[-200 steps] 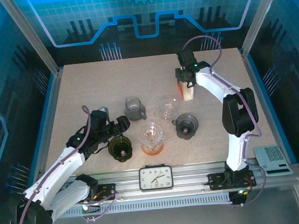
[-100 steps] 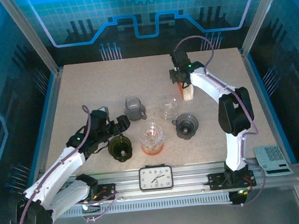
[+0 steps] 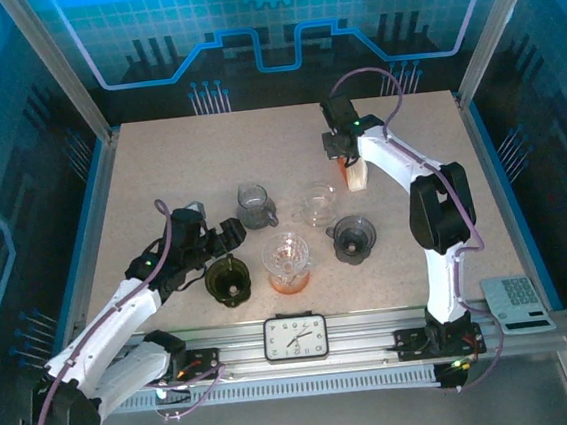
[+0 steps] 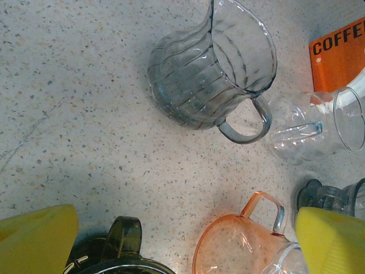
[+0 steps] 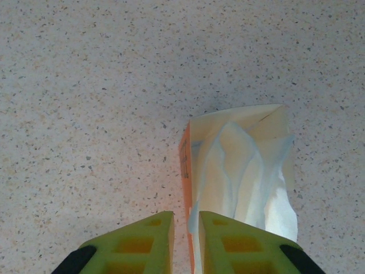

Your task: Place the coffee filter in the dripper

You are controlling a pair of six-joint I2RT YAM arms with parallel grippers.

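Observation:
An open orange coffee-filter box (image 3: 357, 173) stands at the back right of the table, white filters (image 5: 245, 171) bunched inside it. My right gripper (image 5: 186, 228) hovers over its left side, jaws almost together, with the orange wall (image 5: 185, 165) and a filter's pale edge between them. From above, the right gripper (image 3: 348, 156) sits on top of the box. A clear ribbed dripper (image 3: 288, 254) rests on an orange cup (image 4: 239, 251). My left gripper (image 4: 188, 245) is open over bare table between that cup and an olive cup (image 3: 230, 280).
A grey glass pitcher (image 3: 254, 205), a clear glass cup (image 3: 320, 203) and a dark grey dripper (image 3: 352, 238) stand mid-table. A clock (image 3: 296, 337) lies on the front rail and a calculator (image 3: 516, 303) at the front right. The table's back left is free.
The right arm has shifted a little to the left over the filter box. The left arm has not moved.

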